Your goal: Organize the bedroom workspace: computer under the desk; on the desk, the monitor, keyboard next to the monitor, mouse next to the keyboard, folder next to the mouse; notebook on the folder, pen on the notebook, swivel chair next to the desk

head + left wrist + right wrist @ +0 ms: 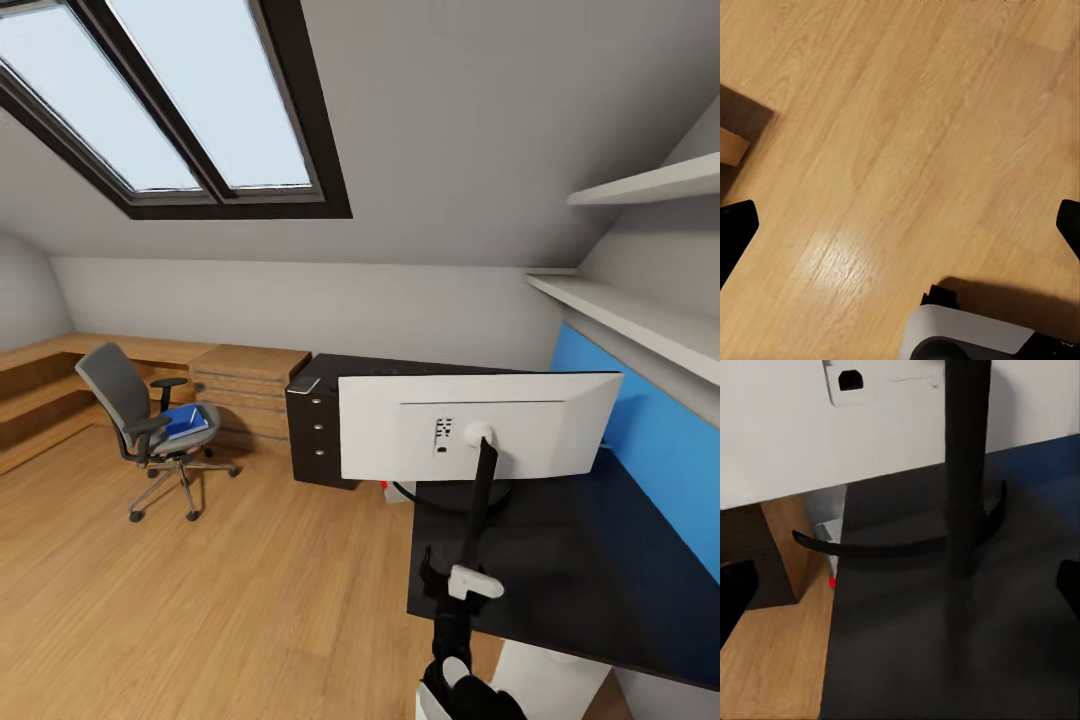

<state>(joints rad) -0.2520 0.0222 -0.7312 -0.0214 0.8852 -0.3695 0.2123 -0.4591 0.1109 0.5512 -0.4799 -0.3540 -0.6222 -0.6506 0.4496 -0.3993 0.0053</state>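
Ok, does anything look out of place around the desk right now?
Yes: the monitor stands at the desk's edge with its white back toward the room, and its ring base overhangs the edge. The blue folder lies on the swivel chair, away from the desk.

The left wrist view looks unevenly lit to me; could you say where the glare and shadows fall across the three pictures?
Left wrist view: a pale sheen on the wooden floor, with dark shadow beside the robot's base. Right wrist view: the glossy desk mirrors the monitor's stand. Head view: skylight bright, washed out.

Bright skylight daylight (edges stretched)
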